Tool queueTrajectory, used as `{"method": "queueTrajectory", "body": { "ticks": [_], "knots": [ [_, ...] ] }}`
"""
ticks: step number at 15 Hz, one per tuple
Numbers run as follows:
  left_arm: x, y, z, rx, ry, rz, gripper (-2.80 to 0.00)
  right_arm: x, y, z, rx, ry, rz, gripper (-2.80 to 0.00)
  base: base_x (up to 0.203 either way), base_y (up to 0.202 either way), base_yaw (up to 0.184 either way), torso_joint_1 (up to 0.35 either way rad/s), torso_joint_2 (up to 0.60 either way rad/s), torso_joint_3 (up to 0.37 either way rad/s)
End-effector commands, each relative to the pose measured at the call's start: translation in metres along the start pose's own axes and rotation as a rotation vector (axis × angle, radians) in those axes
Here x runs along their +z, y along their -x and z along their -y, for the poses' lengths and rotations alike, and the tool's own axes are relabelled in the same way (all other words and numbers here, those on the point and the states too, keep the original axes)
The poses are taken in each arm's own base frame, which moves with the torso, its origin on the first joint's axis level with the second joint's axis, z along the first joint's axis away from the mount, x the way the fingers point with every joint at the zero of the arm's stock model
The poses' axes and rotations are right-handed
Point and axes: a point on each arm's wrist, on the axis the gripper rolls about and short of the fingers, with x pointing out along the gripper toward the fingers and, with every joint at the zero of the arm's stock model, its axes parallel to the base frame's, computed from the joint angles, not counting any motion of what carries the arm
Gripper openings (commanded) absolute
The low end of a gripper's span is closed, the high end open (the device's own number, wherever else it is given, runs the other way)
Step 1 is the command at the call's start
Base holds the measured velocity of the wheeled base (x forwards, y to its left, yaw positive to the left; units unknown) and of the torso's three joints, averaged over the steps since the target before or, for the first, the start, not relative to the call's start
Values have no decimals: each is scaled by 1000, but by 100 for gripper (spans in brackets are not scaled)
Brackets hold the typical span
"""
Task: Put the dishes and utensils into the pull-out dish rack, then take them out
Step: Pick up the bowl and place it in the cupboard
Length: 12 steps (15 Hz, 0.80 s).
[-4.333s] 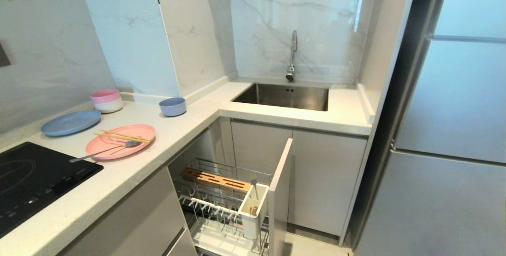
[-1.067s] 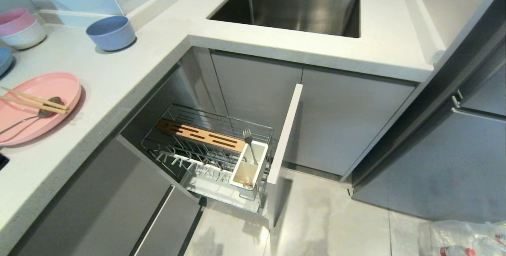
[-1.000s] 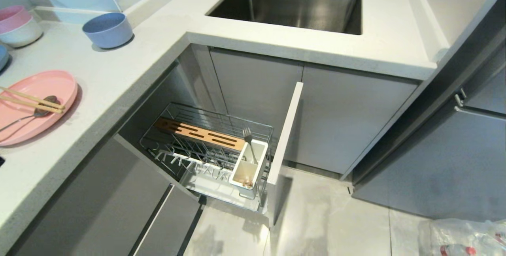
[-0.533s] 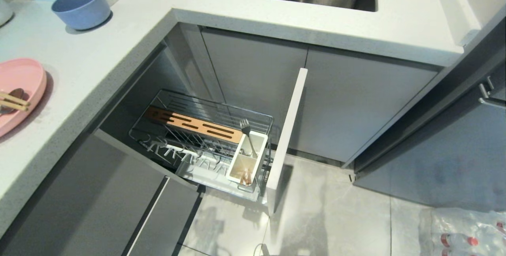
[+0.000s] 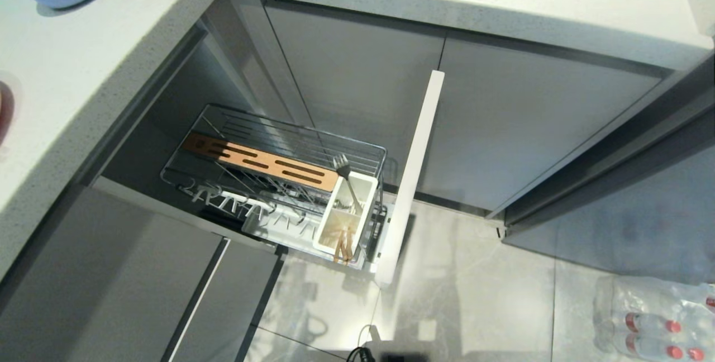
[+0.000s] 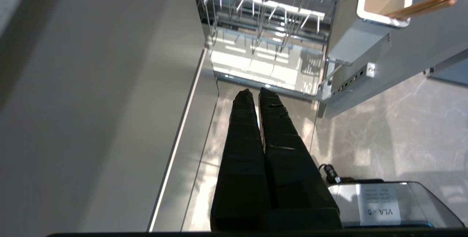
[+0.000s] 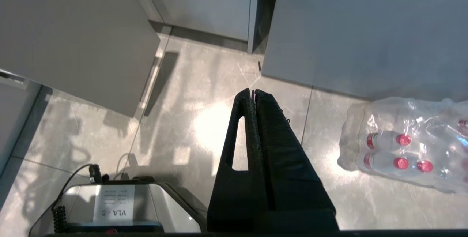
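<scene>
The head view has tipped down onto the pull-out dish rack (image 5: 273,183) (fork (image 5: 347,180) inside), just ahead of the empty, pressed-together left gripper (image 6: 255,92); right gripper (image 7: 253,91) likewise closed.

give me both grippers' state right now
left gripper: closed, holding nothing, pointing at the floor near the pull-out dish rack.
right gripper: closed, empty, over the floor.

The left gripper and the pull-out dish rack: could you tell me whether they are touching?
Apart. In the left wrist view, the shut left gripper hangs over the floor, with bare tile showing between its tips and the pull-out dish rack.
</scene>
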Motion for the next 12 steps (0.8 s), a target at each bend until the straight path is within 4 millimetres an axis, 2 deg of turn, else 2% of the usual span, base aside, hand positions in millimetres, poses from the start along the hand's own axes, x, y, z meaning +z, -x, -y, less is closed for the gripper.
{"method": "queueTrajectory", "body": {
  "ticks": [1,7,12],
  "knots": [
    [0,0,0,0,-1,3,-280,0,0,0,0,0,-1,-280,0,0,0,2,-1,-201],
    [0,0,0,0,0,2,-280,0,0,0,-1,-2,-1,-280,0,0,0,4,3,-193],
    [0,0,0,0,4,1,-280,0,0,0,0,-2,-1,-280,0,0,0,1,1,-38]
  ]
}}
